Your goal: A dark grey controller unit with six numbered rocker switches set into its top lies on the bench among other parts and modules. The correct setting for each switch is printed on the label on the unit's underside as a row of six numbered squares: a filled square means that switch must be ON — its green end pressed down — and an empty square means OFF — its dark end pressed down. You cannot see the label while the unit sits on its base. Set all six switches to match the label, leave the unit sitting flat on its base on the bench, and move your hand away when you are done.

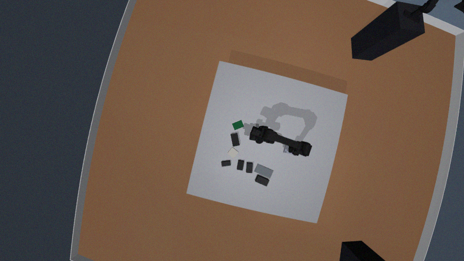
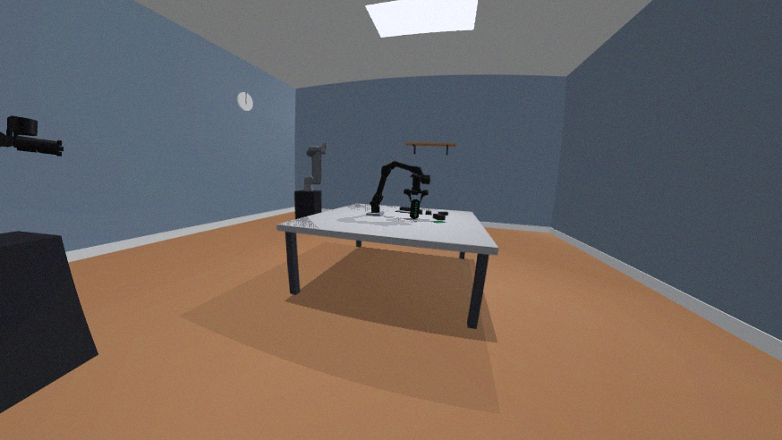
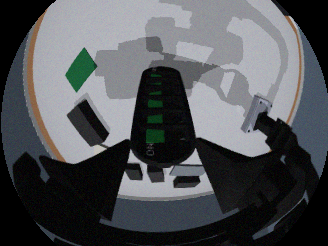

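Note:
The dark grey controller unit [image 2: 414,210] [image 3: 172,120] is between the fingertips of my gripper [image 2: 414,199] [image 3: 163,142], which is shut on it near its upper end. The unit is on end, with its long side about upright in the exterior view. Its lower end is close to the bench [image 1: 207,181] [image 2: 383,236]; I cannot tell whether it touches. The switch face shows in the wrist view, with a row of green ends and "ON" printed at the near end. Individual switch positions are hard to read. The underside label is hidden. In the top view the arm hides the unit.
A green board [image 1: 238,124] [image 3: 81,70], a long dark block [image 1: 234,139] [image 3: 88,123] and a cream tile [image 1: 233,152] lie beyond the gripper. Several small dark blocks and a grey-blue plate [image 1: 264,170] lie to one side. The arm's base plate [image 3: 256,114] is at the right.

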